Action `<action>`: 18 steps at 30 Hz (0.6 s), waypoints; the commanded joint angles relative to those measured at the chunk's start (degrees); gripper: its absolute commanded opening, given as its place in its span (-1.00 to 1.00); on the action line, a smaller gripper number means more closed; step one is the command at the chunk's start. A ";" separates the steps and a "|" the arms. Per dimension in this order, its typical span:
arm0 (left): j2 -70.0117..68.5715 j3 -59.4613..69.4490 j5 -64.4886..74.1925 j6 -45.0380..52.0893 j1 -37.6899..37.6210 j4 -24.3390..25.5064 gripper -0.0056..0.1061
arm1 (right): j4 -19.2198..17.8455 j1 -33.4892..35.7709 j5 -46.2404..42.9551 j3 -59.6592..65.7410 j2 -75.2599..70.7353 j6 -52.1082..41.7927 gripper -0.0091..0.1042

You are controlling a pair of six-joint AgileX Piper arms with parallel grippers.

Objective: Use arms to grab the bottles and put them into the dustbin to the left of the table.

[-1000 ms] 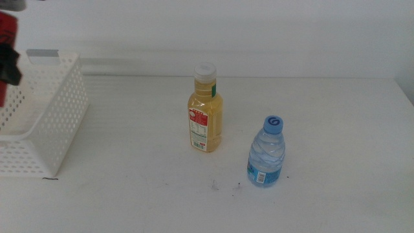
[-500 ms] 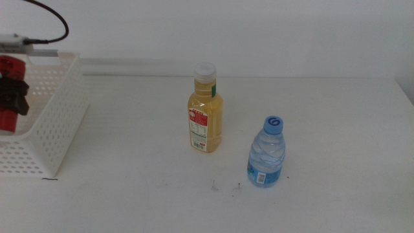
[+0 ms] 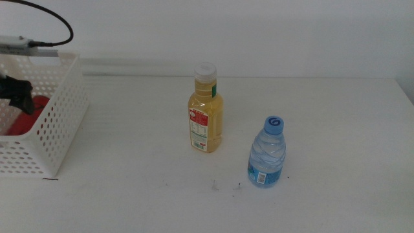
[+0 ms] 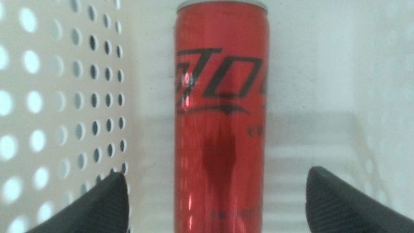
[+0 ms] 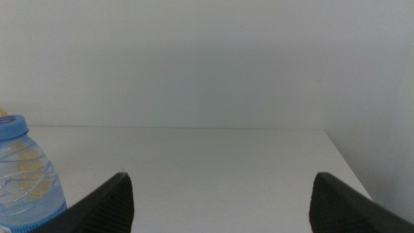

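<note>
Left gripper spread wide, clear of red can inside dustbin; right gripper apart

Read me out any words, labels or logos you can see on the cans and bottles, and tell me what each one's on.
Slim red soda can in the white perforated basket: large black lettering, cut off and stylised, not readable for certain.
Yellow juice bottle: red and white label, text too small.
Clear water bottle: swirl logo on blue cap; blue label blurred.

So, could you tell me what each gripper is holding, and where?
Nothing. The left gripper is open over the red can lying in the dustbin; the right gripper is open, empty.
</note>
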 commanded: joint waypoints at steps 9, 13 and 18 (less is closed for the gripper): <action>-24.03 11.16 -8.73 -6.39 -13.63 2.16 0.77 | -0.09 -0.43 -0.34 0.20 -0.27 -0.21 0.78; -37.75 32.05 -32.14 -6.60 -23.99 -2.08 0.77 | -0.09 -0.43 -0.34 0.20 -0.27 -0.21 0.78; -48.44 63.00 -70.72 -6.92 -38.58 -2.33 0.77 | -0.09 -0.43 -0.34 0.20 -0.27 -0.21 0.78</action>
